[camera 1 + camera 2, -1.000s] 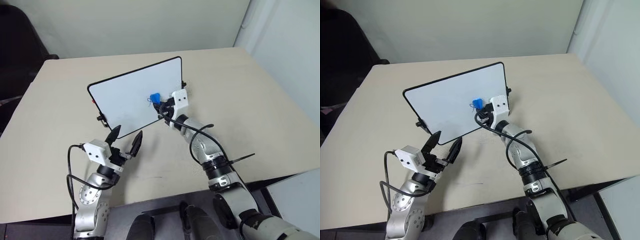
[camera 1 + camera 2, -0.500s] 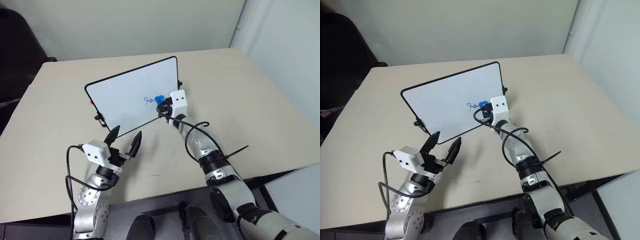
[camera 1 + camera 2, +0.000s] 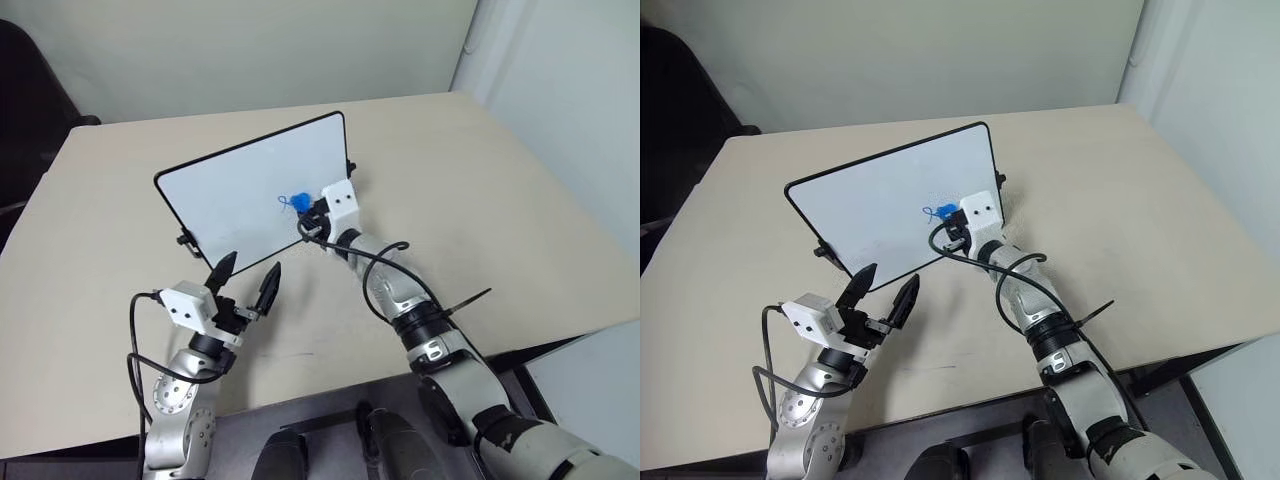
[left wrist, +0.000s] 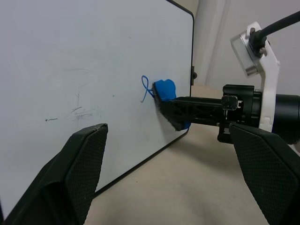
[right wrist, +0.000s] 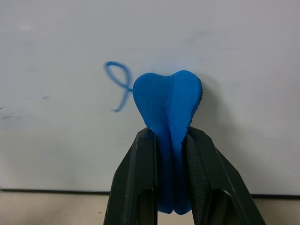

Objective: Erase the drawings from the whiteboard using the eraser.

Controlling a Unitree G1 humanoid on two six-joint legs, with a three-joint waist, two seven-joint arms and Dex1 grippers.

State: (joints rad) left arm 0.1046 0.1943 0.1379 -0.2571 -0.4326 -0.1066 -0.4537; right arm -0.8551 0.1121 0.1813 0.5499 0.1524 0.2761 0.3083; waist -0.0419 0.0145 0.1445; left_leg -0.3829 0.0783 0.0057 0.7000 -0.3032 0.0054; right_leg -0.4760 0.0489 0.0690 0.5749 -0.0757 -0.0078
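- whiteboard point(image 3: 250, 190) stands tilted on the counter point(image 3: 480, 200), same spot on it as before; the whole view shifted, so camera moved.
- right tool point(image 5: 169, 136) clamped tight on the eraser point(image 5: 168, 101), squeezed into a folded heart shape, its tip pressed against the whiteboard face.
- drawings point(image 5: 119, 84): small blue loop left on the whiteboard, touching the eraser's edge; half a second ago a longer scribble showed beside the eraser, now mostly covered or wiped.
- left tool point(image 3: 245, 285) spread wide, empty, near the whiteboard's lower edge, unchanged.
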